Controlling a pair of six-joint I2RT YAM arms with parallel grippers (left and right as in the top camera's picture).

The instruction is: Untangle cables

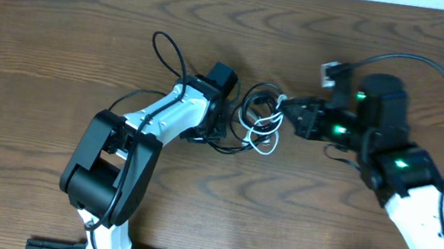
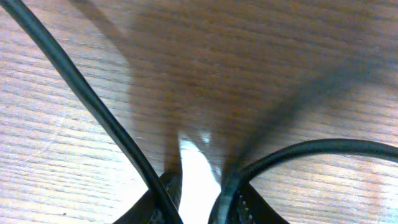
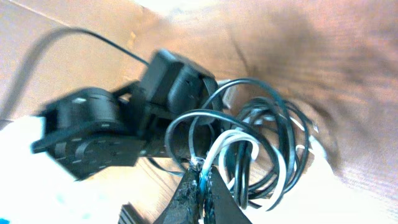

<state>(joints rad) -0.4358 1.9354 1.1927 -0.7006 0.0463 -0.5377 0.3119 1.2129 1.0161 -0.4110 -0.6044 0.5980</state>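
The wooden table (image 1: 62, 35) fills the overhead view, and both arms reach in from its near edge toward the middle. The white left arm (image 1: 149, 123) slants up and to the right. The right arm (image 1: 419, 198) slants up and to the left, with green lights glowing on its black wrist.

Between the two wrists lie the cables (image 1: 260, 119), a loose knot of overlapping loops held up off the table just right of centre. The bundle is a little longer than it is wide. Its long axis runs from the far side toward the near side, leaning slightly right at the near end. From that near end a black tail trails left, toward the left arm.

In its own wrist view, the right gripper (image 3: 199, 177) has its fingers pressed together, pinching the cables where several loops meet. The loops fan upward and rightward from the tips.

Only the tips of the left gripper (image 2: 200, 204) show at the bottom of its wrist view, low over the table. Two black strands (image 2: 93, 99) run down to them, one slanting in from the upper left and one curving in from the right. We cannot tell whether it grips them.

A white cable (image 3: 231, 144) threads through the black loops, curving beside the right fingertips.
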